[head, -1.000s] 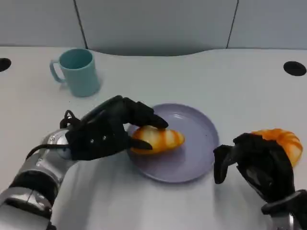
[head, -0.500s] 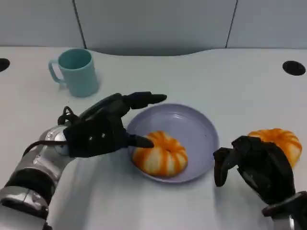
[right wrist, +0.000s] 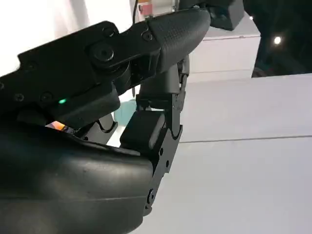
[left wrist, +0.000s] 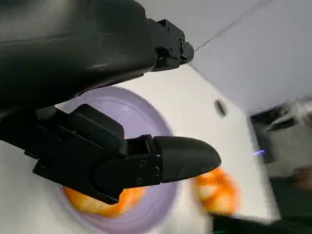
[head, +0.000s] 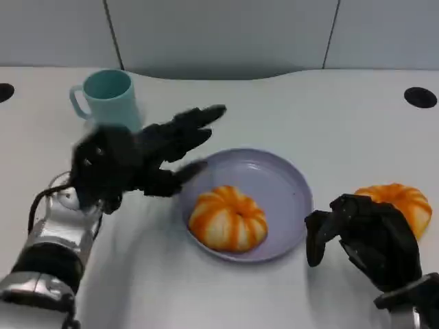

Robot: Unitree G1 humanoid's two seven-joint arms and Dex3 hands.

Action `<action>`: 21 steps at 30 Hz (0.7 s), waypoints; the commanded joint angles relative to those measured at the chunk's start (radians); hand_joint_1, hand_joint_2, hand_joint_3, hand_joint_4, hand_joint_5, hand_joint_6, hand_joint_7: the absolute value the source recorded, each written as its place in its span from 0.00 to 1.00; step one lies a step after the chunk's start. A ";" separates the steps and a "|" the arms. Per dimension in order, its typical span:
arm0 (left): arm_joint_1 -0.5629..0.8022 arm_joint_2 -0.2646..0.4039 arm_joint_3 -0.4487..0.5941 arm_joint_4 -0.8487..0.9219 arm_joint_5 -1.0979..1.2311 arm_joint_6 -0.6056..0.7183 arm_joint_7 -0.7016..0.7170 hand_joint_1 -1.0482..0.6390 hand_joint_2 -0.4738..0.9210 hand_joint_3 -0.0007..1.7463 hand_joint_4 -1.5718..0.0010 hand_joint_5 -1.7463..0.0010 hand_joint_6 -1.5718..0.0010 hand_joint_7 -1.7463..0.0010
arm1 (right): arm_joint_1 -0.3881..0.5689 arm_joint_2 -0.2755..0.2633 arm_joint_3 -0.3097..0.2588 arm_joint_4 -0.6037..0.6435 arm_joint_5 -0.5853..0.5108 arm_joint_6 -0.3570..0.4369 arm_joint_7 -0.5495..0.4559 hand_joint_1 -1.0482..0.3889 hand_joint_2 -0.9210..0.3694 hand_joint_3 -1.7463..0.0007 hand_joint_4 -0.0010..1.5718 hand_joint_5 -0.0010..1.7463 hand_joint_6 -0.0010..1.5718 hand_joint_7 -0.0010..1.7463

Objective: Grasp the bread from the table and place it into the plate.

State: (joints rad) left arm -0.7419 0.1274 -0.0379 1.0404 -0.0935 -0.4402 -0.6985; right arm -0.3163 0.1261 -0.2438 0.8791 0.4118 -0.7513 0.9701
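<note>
An orange striped bread (head: 228, 219) lies flat in the lilac plate (head: 288, 179), toward its near left side. My left hand (head: 137, 159) hovers just left of the plate with its fingers spread and nothing in them, a little blurred. In the left wrist view its fingers (left wrist: 146, 165) reach over the plate (left wrist: 161, 200) and the bread (left wrist: 92, 205). My right hand (head: 367, 240) rests right of the plate, fingers curled in and holding nothing. In the right wrist view, the right hand (right wrist: 122, 122) looks folded in the same way.
A second orange bread (head: 399, 201) lies on the table just behind my right hand, and the left wrist view shows this bread (left wrist: 217, 190) too. A teal mug (head: 106, 101) stands at the back left, close behind my left hand.
My left hand let go of the bread, which dropped flat into the plate. The hand then opened, rose and drew back to the left. The right hand stayed put.
</note>
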 commanded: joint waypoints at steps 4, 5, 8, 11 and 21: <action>0.324 0.058 0.207 -0.611 -0.609 0.746 -0.307 0.00 1.00 0.46 0.98 0.99 1.00 1.00 | -0.008 0.004 -0.005 0.012 0.021 -0.012 0.013 0.37 0.00 0.97 0.62 0.90 0.65 0.59; 0.380 0.084 0.213 -0.652 -0.626 0.776 -0.332 0.00 1.00 0.44 0.97 0.98 0.98 0.99 | -0.004 0.006 -0.003 0.006 0.016 -0.008 0.002 0.36 0.00 0.96 0.63 0.90 0.66 0.58; 0.503 0.112 0.245 -0.729 -0.676 0.859 -0.346 0.00 1.00 0.42 0.97 0.98 0.98 0.99 | 0.004 -0.005 0.008 -0.014 0.003 0.030 -0.009 0.36 0.00 0.97 0.63 0.90 0.67 0.57; 0.598 0.087 0.277 -0.769 -0.707 0.887 -0.323 0.00 1.00 0.42 0.97 0.98 0.97 0.99 | -0.003 -0.021 0.005 -0.012 0.011 0.044 -0.001 0.37 0.00 0.96 0.62 0.91 0.67 0.58; 0.682 -0.014 0.308 -0.585 -0.658 0.759 -0.382 0.00 1.00 0.38 0.81 0.84 0.84 0.96 | -0.095 -0.106 -0.089 0.112 0.140 0.132 0.239 0.44 0.00 0.95 0.61 0.86 0.63 0.48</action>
State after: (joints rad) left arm -0.0233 0.1143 0.2718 0.4191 -0.7663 0.3498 -1.0374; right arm -0.3710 0.0583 -0.3055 0.9442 0.5321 -0.5942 1.1426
